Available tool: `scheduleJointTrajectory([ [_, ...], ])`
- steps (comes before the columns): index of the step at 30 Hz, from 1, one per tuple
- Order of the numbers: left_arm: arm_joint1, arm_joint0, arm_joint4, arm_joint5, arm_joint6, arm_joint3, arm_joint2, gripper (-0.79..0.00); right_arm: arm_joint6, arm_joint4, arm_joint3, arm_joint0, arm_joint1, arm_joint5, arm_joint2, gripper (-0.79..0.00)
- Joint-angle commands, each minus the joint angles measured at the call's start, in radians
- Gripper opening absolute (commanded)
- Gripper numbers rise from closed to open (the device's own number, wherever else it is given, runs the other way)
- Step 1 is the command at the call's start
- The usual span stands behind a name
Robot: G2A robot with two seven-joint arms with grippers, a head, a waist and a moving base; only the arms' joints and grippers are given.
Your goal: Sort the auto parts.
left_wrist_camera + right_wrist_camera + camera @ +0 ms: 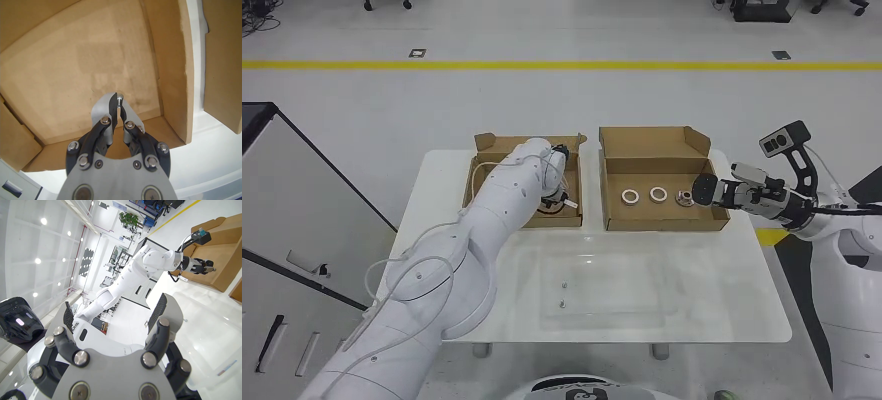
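Note:
My left gripper [118, 98] hangs just above the floor of the left cardboard box [75, 75], shut on a small silver screw [119, 102] pinched upright between its pads. From the top, that arm reaches into the left box [492, 185], with its gripper [560, 198] near the box's right wall. My right gripper [704, 189] is at the right end of the right box [657, 145]; its fingers [157, 311] are spread wide open with nothing between them. That box holds two white rings [630, 196] [657, 194] and a darker round part [683, 196].
A clear plastic tray [622, 290] lies on the white table [442, 200] in front of the boxes, with two small screws [562, 287] near its left side. A dark-edged cabinet [302, 220] stands left of the table.

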Motion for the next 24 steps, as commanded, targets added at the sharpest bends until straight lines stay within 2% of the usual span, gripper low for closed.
scheduleJointTrajectory([
  [1,-0.003,0.0,0.0,0.0,0.002,0.008,-0.004,-0.785,0.0,0.0,0.0,0.0,0.0,0.0,0.0,0.0],
  [2,-0.004,0.0,-0.003,-0.002,0.002,0.011,-0.007,-0.671,0.0,0.0,0.0,0.0,0.0,0.0,0.0,0.0],
  [3,-0.005,-0.001,-0.004,-0.003,0.003,0.015,-0.009,-0.493,0.0,0.0,0.0,0.0,0.0,0.0,0.0,0.0],
  [5,-0.007,-0.003,-0.009,-0.01,0.007,0.021,-0.015,-0.351,0.0,0.0,0.0,0.0,0.0,0.0,0.0,0.0],
  [6,-0.007,-0.004,-0.013,-0.015,0.009,0.025,-0.019,0.0,0.0,0.0,0.0,0.0,0.0,0.0,0.0,0.0],
  [16,-0.001,-0.02,-0.026,-0.039,0.055,0.049,-0.049,0.0,0.0,0.0,0.0,0.0,0.0,0.0,0.0,0.0],
  [24,0.02,-0.043,-0.04,-0.09,0.115,0.055,-0.08,0.0,0.0,0.0,0.0,0.0,0.0,0.0,0.0,0.0],
])
